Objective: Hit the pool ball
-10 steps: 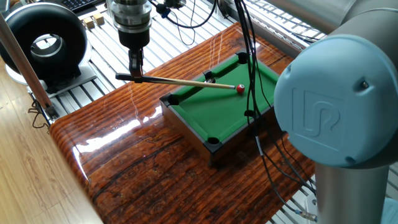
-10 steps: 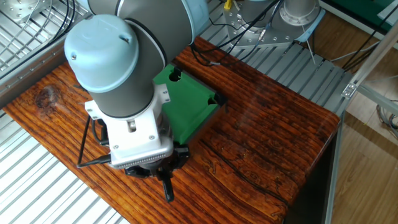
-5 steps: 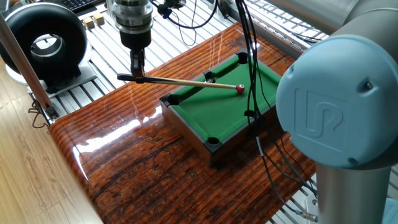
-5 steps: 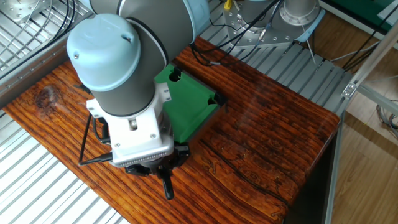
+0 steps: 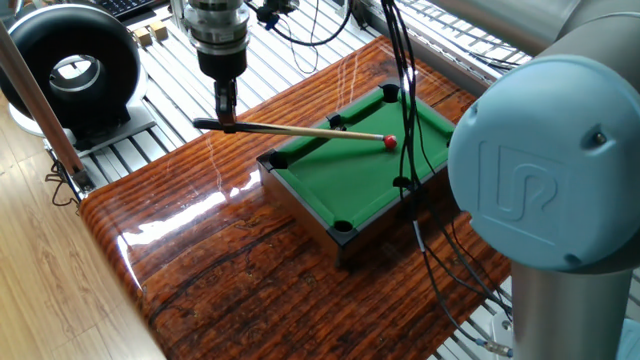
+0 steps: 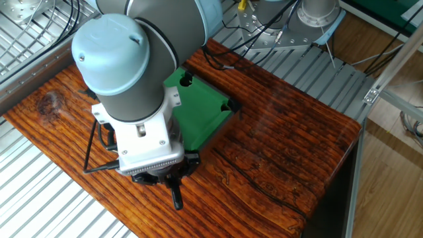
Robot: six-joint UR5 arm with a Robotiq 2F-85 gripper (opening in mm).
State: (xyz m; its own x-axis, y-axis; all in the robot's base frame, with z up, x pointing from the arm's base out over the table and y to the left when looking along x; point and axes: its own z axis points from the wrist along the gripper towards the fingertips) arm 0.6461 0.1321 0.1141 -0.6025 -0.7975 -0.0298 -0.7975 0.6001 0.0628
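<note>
A small green pool table (image 5: pixel 330 180) with black pocket holes sits on the wooden tabletop. The tiny red pool ball (image 5: pixel 390 142) lies on the felt near the middle of the table. My gripper (image 5: pixel 226 118) is left of the table and shut on the dark butt of a thin wooden cue (image 5: pixel 300 131). The cue lies level over the felt and its tip touches the ball. In the other fixed view the arm hides the ball and most of the cue; only a corner of the table's felt (image 6: pixel 198 112), my gripper's fingers (image 6: pixel 176 198) and the cue's dark butt show.
A black round device (image 5: pixel 70 70) stands at the back left. Cables (image 5: pixel 405 120) hang across the table's right side. The arm's big blue joint (image 5: pixel 540 180) fills the right foreground. The wooden tabletop (image 5: pixel 220 260) is edged by metal slats.
My gripper and the cue have shifted a little to the right. The ball has moved slightly to the right along the felt.
</note>
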